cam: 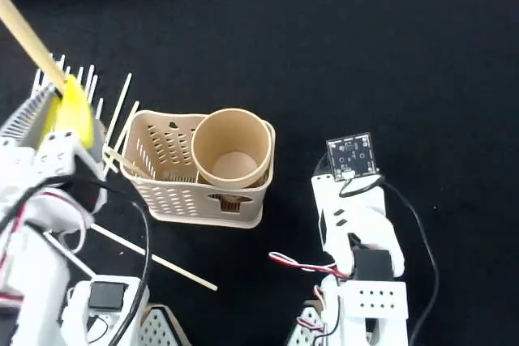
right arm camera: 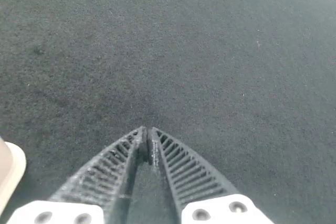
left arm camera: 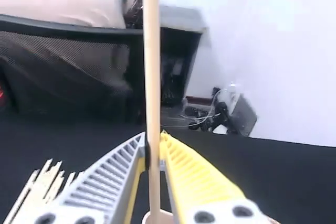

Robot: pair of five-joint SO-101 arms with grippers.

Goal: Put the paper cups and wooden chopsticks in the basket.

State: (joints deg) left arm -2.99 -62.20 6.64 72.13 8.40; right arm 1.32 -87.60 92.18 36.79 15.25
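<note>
Cup (cam: 233, 151) in basket (cam: 186, 196); left claw (left arm camera: 152, 137) pinches a chopstick (left arm camera: 151, 51), loose chopsticks (cam: 154, 261) lie on counter (cam: 389, 62); right claw (right arm camera: 146, 132) pressed together, empty.

The paper cup (cam: 233, 151) fills one end of the basket (cam: 186, 197); the other end is open.

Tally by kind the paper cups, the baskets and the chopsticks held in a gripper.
Paper cup: 1
Basket: 1
Chopstick held in the left gripper: 1
Total: 3
</note>
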